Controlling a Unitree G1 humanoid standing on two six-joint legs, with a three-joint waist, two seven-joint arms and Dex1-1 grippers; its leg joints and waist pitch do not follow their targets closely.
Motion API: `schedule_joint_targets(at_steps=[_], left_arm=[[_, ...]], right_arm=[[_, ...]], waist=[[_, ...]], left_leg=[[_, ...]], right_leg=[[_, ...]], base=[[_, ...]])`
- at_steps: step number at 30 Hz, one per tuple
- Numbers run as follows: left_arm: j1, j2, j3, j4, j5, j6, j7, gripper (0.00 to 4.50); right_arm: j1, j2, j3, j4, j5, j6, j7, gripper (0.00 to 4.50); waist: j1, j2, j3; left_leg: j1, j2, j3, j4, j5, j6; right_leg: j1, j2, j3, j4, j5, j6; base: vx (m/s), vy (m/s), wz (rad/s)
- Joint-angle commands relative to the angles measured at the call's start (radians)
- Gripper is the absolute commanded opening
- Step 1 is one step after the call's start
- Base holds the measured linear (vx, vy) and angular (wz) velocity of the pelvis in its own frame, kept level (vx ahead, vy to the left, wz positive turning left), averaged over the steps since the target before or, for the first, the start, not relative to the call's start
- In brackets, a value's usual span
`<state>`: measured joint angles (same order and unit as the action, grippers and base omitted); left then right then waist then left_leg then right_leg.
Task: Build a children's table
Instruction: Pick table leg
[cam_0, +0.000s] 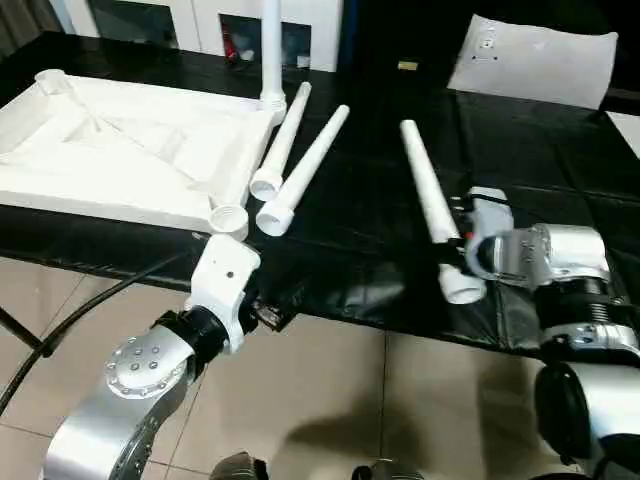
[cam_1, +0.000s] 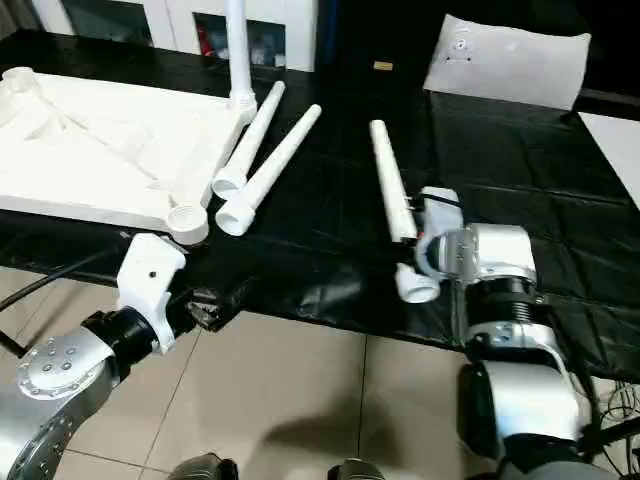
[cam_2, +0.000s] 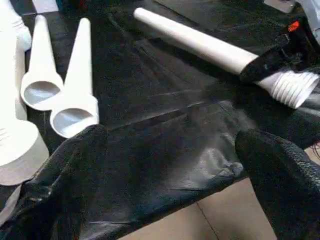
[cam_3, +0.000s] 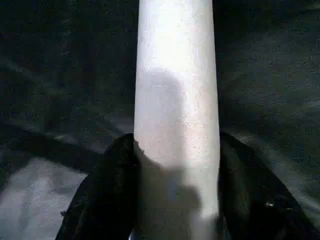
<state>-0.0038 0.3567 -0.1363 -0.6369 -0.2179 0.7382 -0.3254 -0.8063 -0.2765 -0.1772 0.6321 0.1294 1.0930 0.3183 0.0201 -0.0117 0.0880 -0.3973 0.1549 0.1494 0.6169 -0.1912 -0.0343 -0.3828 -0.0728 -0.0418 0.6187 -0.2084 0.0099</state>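
The right gripper is clamped on a white leg near its threaded wide end, at about 4 o'clock in the head views, the leg's thin end pointing toward 12 over the black table cover. The left gripper stands wide apart and holds nothing at about 7 o'clock by the cover's front edge. The upturned tabletop lies at 10 o'clock with one leg upright in its corner, two loose legs just beside it.
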Motion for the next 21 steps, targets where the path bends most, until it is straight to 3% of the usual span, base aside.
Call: schedule_joint_targets(at_steps=[1, 5, 13, 21], left_arm=[[0.001, 0.011, -0.013, 0.004, 0.015, 0.013, -0.002, 4.5], [-0.001, 0.012, -0.005, 0.009, 0.019, 0.019, 0.009, 4.5], [-0.004, 0.013, -0.002, 0.018, 0.02, 0.017, 0.011, 4.5], [-0.004, 0.015, 0.001, 0.02, 0.025, 0.015, 0.011, 4.5]], right_arm=[[0.007, 0.022, 0.012, -0.016, 0.042, 0.058, 0.034, 1.94], [0.015, 0.044, 0.02, -0.059, 0.077, 0.122, 0.055, 1.94], [0.04, 0.063, 0.026, -0.103, 0.087, 0.158, 0.045, 1.94], [0.047, 0.056, 0.024, -0.124, 0.093, 0.171, 0.041, 1.94]], waist=[[0.003, 0.008, -0.054], [0.006, 0.007, -0.054], [0.014, 0.011, -0.061], [0.018, 0.012, -0.057]], left_leg=[[0.025, 0.061, -0.014, -0.095, -0.271, -0.072], [0.027, 0.061, -0.012, -0.098, -0.248, -0.068], [0.028, 0.062, -0.002, -0.096, -0.134, -0.071], [0.034, 0.065, 0.001, -0.098, -0.169, -0.087]], right_leg=[[0.028, -0.065, 0.043, -0.071, -0.193, -0.223], [0.027, -0.064, 0.045, -0.073, -0.205, -0.207], [0.033, -0.055, 0.045, -0.062, -0.051, -0.232], [0.031, -0.054, 0.047, -0.068, -0.11, -0.224]], base=[[0.0, 0.0, 0.0], [0.0, 0.0, 0.0], [0.0, 0.0, 0.0], [0.0, 0.0, 0.0]])
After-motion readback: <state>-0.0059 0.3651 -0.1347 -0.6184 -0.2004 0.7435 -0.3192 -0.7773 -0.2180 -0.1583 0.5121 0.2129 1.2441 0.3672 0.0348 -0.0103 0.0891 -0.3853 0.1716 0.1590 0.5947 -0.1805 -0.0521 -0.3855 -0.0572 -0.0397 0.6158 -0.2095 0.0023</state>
